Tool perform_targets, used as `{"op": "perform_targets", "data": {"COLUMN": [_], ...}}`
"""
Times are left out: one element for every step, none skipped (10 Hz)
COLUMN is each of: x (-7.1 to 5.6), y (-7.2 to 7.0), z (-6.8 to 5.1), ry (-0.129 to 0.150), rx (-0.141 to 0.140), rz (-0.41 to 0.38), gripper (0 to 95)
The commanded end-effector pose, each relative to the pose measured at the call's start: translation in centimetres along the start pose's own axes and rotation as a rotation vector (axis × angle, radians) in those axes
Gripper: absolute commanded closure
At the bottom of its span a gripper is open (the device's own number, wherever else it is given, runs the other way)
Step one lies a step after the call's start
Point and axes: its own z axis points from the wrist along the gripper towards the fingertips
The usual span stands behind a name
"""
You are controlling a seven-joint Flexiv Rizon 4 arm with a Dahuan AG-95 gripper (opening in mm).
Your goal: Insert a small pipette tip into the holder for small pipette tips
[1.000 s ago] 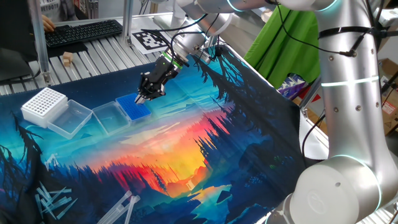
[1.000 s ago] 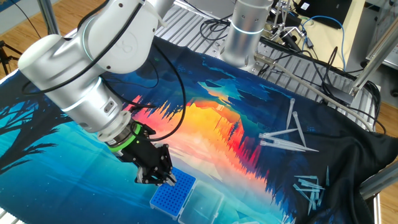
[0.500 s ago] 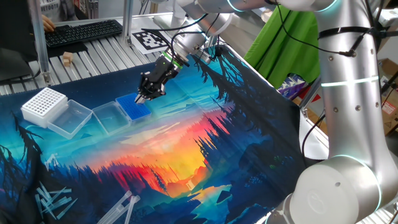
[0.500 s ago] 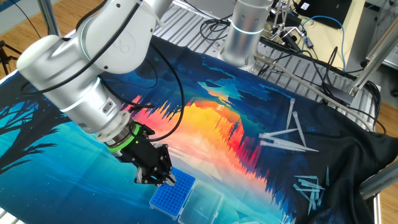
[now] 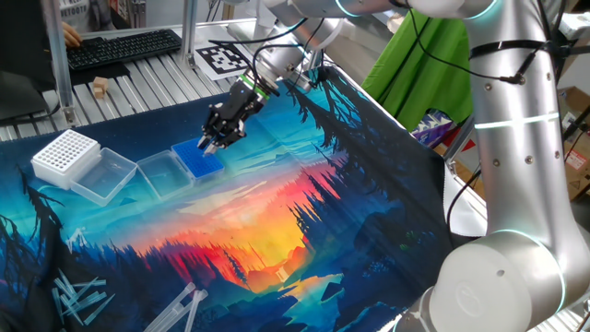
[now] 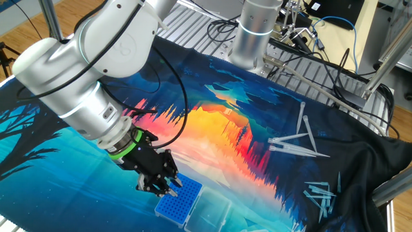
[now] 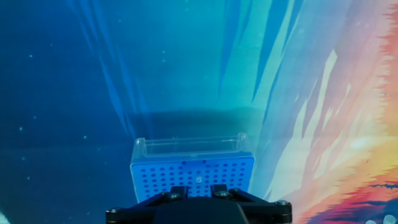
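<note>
One bright blue holder for small pipette tips [image 7: 192,177] sits on the tabletop, its top a fine grid of dark holes, its clear hinged lid [image 5: 159,172] laid open flat beside it. In the hand view a single pale spot shows among the holes near the middle of the grid; whether that is the small pipette tip cannot be told, and no tip can be made out anywhere between the fingers. The tool [image 6: 168,191] hangs tilted just above the holder's grid, fingers close together with only a narrow gap, though whether they pinch anything cannot be told. Beside the open lid stands a larger white perforated rack [image 5: 65,154] with its own clear lid [image 5: 106,175] open. Long clear pipette tips [image 6: 297,143] lie scattered in loose piles well apart from the holder. Everything rests on a printed cloth [image 5: 277,221] showing dark pines against a blue and orange sunset, spread over a slotted aluminium tabletop [image 5: 138,83]. A black keyboard [image 5: 122,48] and a green cloth [image 5: 419,65] lie beyond.
</note>
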Motion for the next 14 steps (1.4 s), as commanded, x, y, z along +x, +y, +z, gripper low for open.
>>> {"op": "perform_targets", "data": {"x": [0.3, 0.5, 0.9, 1.4, 2.1, 3.0, 3.7, 4.4, 4.9, 5.4, 5.6, 5.6, 5.6, 5.6], "y": [-0.4, -0.6, -0.7, -0.8, -1.0, -1.0, -1.0, -1.0, -1.0, -1.2, -1.6, -2.2, -2.7, -3.0], "z": [-0.3, -0.7, -1.2, -2.0, -3.0, -3.9, -4.7, -5.4, -5.9, -6.8, -7.4, -7.9, -8.3, -8.5], "ry": [-0.081, -0.133, -0.148, -0.162, -0.205, -0.273, -0.348, -0.403, -0.444, -0.514, -0.566, -0.582, -0.58, -0.574], "rx": [0.008, 0.048, 0.064, 0.069, 0.085, 0.109, 0.136, 0.149, 0.151, 0.141, 0.141, 0.143, 0.137, 0.129], "rz": [-0.064, -0.116, -0.15, -0.182, -0.24, -0.317, -0.406, -0.476, -0.51, -0.553, -0.595, -0.621, -0.61, -0.588], "gripper": [76.0, 76.0, 76.0, 76.0, 76.0, 76.0, 95.0, 95.0, 95.0, 95.0, 95.0, 95.0, 95.0, 95.0]}}
